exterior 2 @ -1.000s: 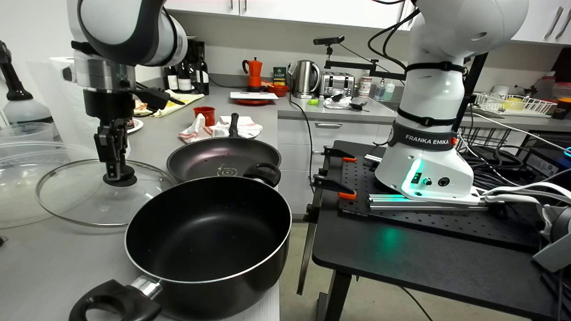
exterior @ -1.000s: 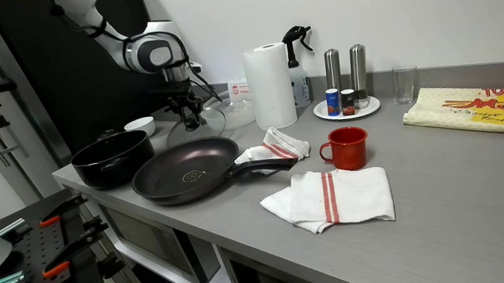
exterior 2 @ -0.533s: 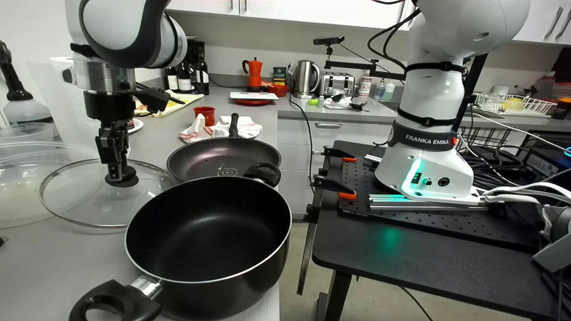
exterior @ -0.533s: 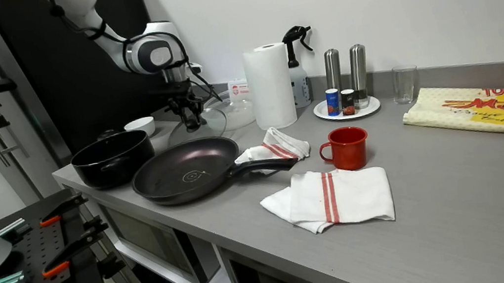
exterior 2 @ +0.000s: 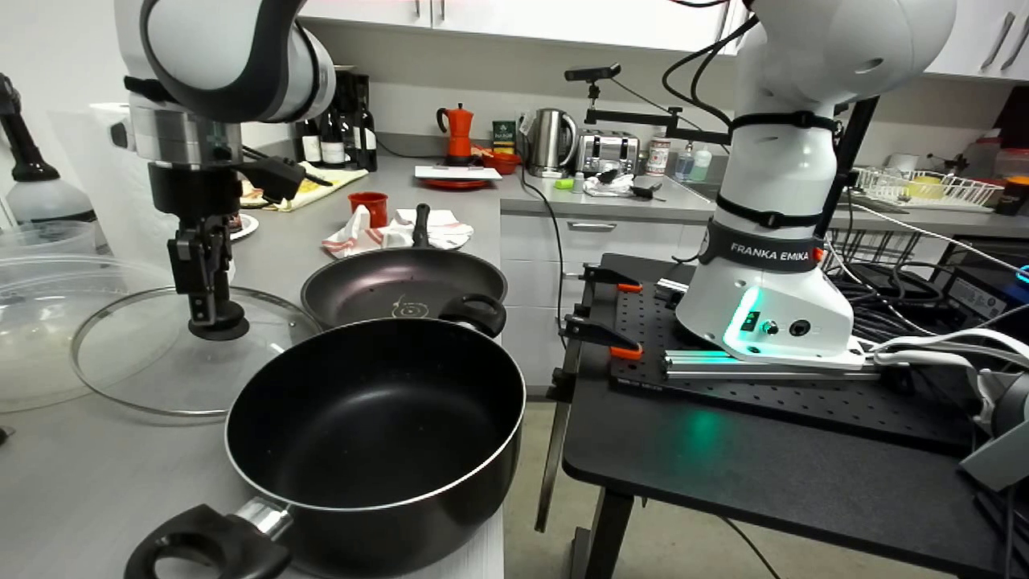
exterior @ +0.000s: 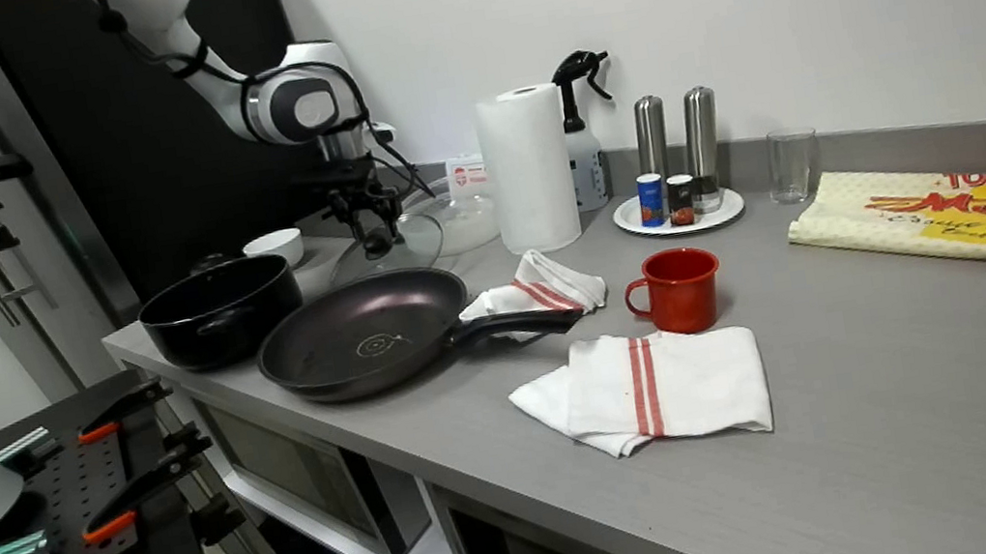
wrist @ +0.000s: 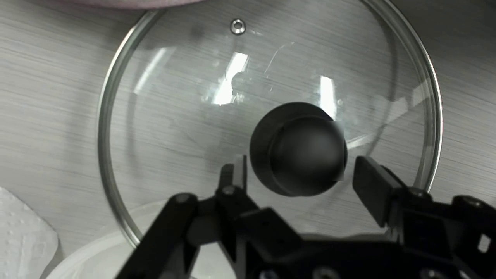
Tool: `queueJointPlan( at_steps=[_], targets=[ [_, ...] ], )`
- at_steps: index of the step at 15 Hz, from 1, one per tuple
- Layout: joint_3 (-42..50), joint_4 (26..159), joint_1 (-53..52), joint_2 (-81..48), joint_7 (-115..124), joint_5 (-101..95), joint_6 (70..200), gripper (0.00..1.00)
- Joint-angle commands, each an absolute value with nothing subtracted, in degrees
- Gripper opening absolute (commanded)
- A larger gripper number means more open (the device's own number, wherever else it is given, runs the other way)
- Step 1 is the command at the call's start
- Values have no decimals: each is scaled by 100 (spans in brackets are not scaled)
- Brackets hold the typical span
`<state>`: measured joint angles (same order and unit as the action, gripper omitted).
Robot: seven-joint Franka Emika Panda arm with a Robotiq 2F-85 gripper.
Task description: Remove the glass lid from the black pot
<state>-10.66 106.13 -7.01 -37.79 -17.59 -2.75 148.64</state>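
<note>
The glass lid (wrist: pixel 182 124) lies level beside the black pot (exterior 2: pixel 458 515), at counter height, with its dark knob (wrist: pixel 306 155) upward. It also shows in both exterior views (exterior: pixel 419 241) (exterior 2: pixel 153 354); in one of them its near right edge is hidden behind the pot. The pot (exterior: pixel 198 331) stands uncovered at the counter's edge and its inside looks empty. My gripper (wrist: pixel 299 159) points down with one finger on each side of the knob. In the wrist view narrow gaps show between the knob and both pads (wrist: pixel 370 186). The gripper is open around the knob.
A black frying pan (exterior: pixel 369 364) sits close to the pot and lid. A clear plastic container (exterior 2: pixel 48 289) and a paper towel roll (exterior: pixel 528 169) stand behind the lid. A white bowl (exterior: pixel 273 243) stands near the pot. Folded towels (exterior: pixel 666 388) and a red mug (exterior: pixel 673 289) are farther along.
The lid has hardly moved, and neither has the gripper. The fingers now look spread apart at the knob, which shows more clearly between them.
</note>
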Motion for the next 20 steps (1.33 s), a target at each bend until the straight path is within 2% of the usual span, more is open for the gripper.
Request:
queueJointPlan(
  at_steps=[1, 12, 20],
  targets=[
    [-1003, 10534, -785, -3767, -1562, -396, 14854, 99],
    [-1022, 10602, -776, -3634, -1512, -378, 14858, 100],
    [-1259, 11302, -664, -2733, -1651, -228, 14669, 100]
  ],
)
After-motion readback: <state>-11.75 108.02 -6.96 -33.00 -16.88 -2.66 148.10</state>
